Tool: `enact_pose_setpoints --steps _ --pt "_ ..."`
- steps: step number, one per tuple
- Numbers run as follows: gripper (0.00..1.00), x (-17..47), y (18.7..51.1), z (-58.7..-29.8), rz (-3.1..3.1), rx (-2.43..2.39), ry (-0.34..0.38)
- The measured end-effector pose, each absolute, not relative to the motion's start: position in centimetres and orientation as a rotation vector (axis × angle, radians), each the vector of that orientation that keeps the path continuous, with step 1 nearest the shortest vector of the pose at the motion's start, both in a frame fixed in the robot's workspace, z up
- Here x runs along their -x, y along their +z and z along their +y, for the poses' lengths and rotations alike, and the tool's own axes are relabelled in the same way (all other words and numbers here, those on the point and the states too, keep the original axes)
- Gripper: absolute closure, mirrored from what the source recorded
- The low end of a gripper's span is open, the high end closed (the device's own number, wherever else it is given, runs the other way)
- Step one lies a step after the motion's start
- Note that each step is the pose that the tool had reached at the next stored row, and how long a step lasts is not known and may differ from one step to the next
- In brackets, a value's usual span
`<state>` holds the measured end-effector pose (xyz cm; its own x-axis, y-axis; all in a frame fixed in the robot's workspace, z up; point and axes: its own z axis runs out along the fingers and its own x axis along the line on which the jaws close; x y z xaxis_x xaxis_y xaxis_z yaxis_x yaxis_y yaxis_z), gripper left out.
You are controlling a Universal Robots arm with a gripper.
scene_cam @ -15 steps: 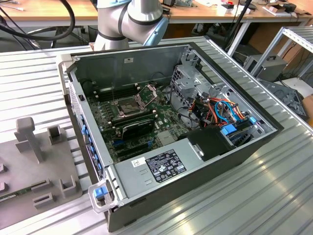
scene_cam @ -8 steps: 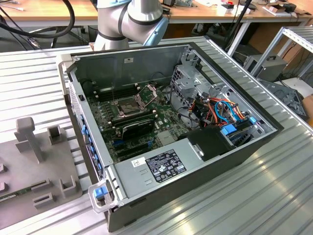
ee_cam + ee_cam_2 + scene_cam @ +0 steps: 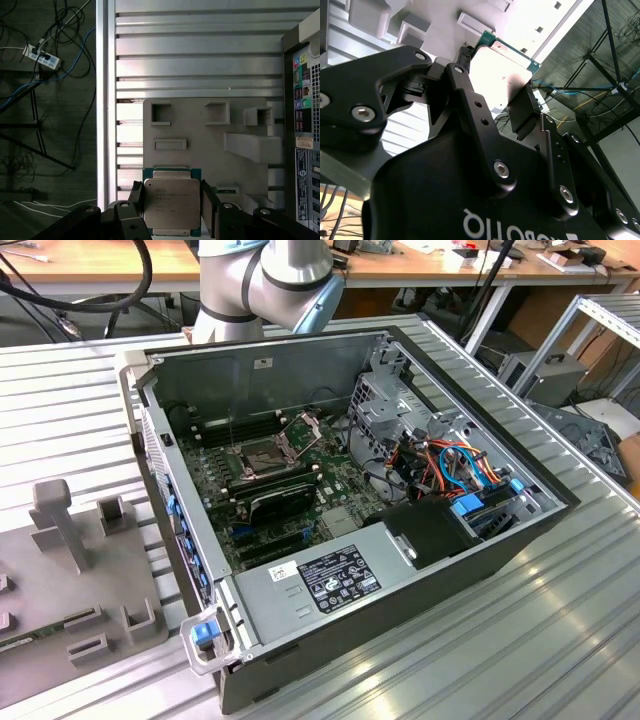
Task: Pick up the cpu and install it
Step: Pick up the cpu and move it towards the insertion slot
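The cpu [image 3: 171, 200], a flat silver-faced square chip with a green rim, sits between my gripper's [image 3: 171, 212] black fingers [image 3: 207, 202], which are shut on two opposite edges. In the second wrist view the cpu [image 3: 502, 67] shows from below, with the gripper [image 3: 495, 90] clamped on it. It hangs above the grey fixture plate [image 3: 200, 155] on the ribbed metal table. In the exterior view the open socket [image 3: 268, 455] with its raised metal frame lies on the green motherboard [image 3: 330, 485] inside the open computer case [image 3: 480, 560]. The arm [image 3: 265, 280] rises behind the case.
The grey fixture plate [image 3: 80, 570] with upright blocks lies at the exterior view's left, beside the case. The case's rear panel [image 3: 305, 125] stands close to the fixture. Cables, drive cages and a power supply [image 3: 320, 580] crowd the case. Past the table edge are floor cables [image 3: 45, 60].
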<state>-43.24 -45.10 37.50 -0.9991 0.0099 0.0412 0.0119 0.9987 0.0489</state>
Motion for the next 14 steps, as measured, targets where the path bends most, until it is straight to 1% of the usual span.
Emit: enact_pose_setpoints --steps 14 --pt "0.45 43.24 38.32 -45.10 -3.100 0.017 -0.076"
